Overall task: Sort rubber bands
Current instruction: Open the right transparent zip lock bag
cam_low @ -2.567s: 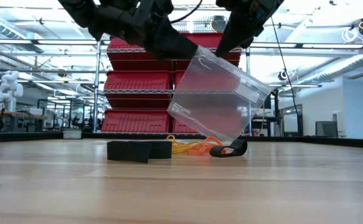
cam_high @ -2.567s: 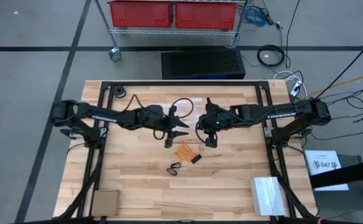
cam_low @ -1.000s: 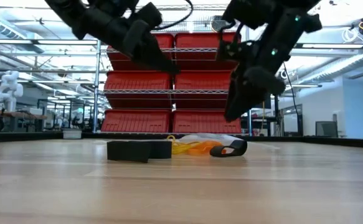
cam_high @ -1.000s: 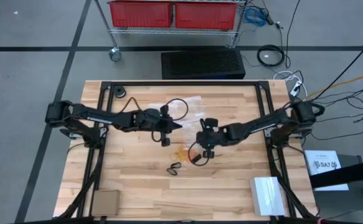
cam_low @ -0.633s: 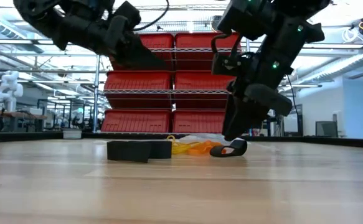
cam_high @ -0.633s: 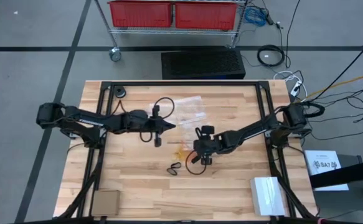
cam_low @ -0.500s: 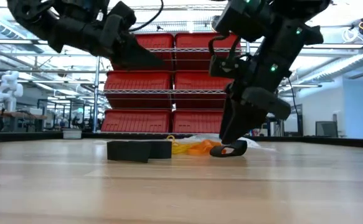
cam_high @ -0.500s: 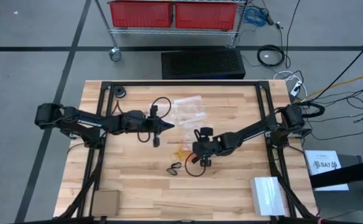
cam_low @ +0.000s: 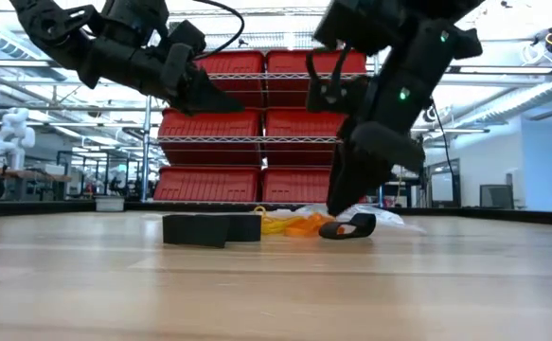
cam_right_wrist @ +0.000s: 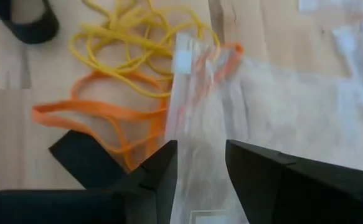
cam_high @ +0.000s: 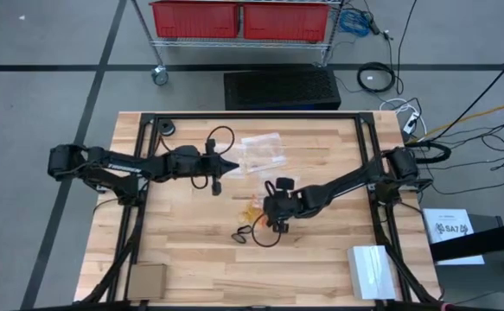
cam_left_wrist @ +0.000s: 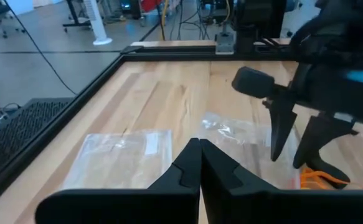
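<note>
Orange and yellow rubber bands (cam_right_wrist: pixel 128 93) lie in one tangled heap at the middle of the wooden table (cam_high: pixel 321 268), a few black ones (cam_high: pixel 242 232) just beside it, so the sorting appears barely begun and nearly all of it is left. Directly over the heap, the right gripper (cam_right_wrist: pixel 200 163) hangs low with its fingers parted and nothing between them, a clear plastic bag (cam_right_wrist: pixel 281 106) overlapping the edge of the bands. Raised above the table just left of its middle, the left gripper (cam_left_wrist: pixel 200 163) waits with fingers pressed together and empty.
</note>
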Available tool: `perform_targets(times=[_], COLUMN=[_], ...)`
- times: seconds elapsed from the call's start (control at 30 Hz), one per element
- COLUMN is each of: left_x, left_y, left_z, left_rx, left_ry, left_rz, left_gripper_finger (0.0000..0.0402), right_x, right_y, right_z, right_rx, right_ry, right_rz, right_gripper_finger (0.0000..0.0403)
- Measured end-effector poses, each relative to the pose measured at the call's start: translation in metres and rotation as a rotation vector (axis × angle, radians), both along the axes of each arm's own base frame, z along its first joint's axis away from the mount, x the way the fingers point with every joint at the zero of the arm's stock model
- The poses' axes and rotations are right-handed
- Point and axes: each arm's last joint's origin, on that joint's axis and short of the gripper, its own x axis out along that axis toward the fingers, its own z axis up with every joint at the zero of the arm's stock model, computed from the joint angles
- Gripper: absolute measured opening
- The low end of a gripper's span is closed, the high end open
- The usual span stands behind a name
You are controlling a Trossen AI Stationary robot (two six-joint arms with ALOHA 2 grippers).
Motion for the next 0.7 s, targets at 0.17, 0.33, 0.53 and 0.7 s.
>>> perform_targets(times=[0.17,0.33,0.53,0.7], left_x=[0.0,0.0,0.0,-0.001], left_y=[0.002,0.002,0.002,0.002], left_z=[0.0,0.0,0.0,-0.001], left_rx=[0.019,0.023,0.024,0.02], left_ry=[0.004,0.002,0.002,0.012], left_rz=[-0.002,-0.002,-0.002,-0.002], left_gripper_finger=[0.0008,0.0009,0.001,0.001], right_x=[0.001,0.001,-0.004,-0.018], right_y=[0.003,0.006,0.013,0.017], right_z=[-0.014,-0.015,0.004,0.012], right_rx=[-0.026,-0.011,0.043,0.061], right_ry=[0.017,0.007,-0.05,0.006], right_rz=[-0.047,-0.076,-0.096,-0.159], right_gripper_finger=[0.013,0.013,0.013,0.013])
